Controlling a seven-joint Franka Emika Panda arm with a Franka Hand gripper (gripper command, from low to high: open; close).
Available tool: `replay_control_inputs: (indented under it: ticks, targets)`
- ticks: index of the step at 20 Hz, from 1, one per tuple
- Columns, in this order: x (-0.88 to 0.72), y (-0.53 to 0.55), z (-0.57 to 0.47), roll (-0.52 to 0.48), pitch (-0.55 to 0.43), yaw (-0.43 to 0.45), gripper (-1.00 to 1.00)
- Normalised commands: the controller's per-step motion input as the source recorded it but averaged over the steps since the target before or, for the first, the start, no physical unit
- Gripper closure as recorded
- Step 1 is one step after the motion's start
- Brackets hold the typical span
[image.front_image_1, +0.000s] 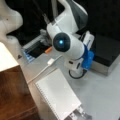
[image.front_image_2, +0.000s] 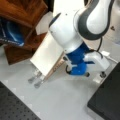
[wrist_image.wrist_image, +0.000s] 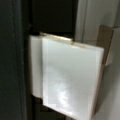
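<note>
Front view, arm: we see the white, glossy, rounded arm (image.front_image_1: 67, 37) bent over a pale grey table (image.front_image_1: 100, 92); a round dark cap with a blue light faces us, and a blue plastic block (image.front_image_1: 88, 59) sits at the wrist.
Front view, board: a flat white rectangular board (image.front_image_1: 58, 96) with a row of small holes along its edges lies below the arm, toward the view's bottom.
Front view, gripper: it is by the blue block at the wrist; its fingers are hidden, and we cannot tell how its jaws stand.
Front view, surroundings: a white cable with a small plug (image.front_image_1: 50, 62), an orange piece (image.front_image_1: 48, 50), a dark brown wooden box (image.front_image_1: 15, 95) at the view's left, and a black slab (image.front_image_1: 107, 52) at the right.

Front view, arm: here the arm (image.front_image_2: 75, 30) fills the top, white shell with a grey band, blue wrist part below.
Front view, board: the board (image.front_image_2: 48, 56) slants down to the view's left, smooth white face, thin tan edge.
Front view, gripper: its fingers are by the blue wrist part at the view's right, well above the table; they do not clamp the board.
Front view, surroundings: a reddish wooden shelf (image.front_image_2: 22, 22), a perforated black mat (image.front_image_2: 12, 105).

Wrist view, board: the board (wrist_image.wrist_image: 71, 82) sits close to the lens, glossy and pale, against a dark background.
Wrist view, gripper: it does not show.
</note>
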Motion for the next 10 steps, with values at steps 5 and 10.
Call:
replay_control_inputs:
  ticks: [5,10]
  targets:
    - [-0.09,-0.08,-0.2,0.341,-0.043,-0.069,-1.0]
    - [-0.06,-0.11,-0.18,0.383,-0.052,-0.111,-1.0]
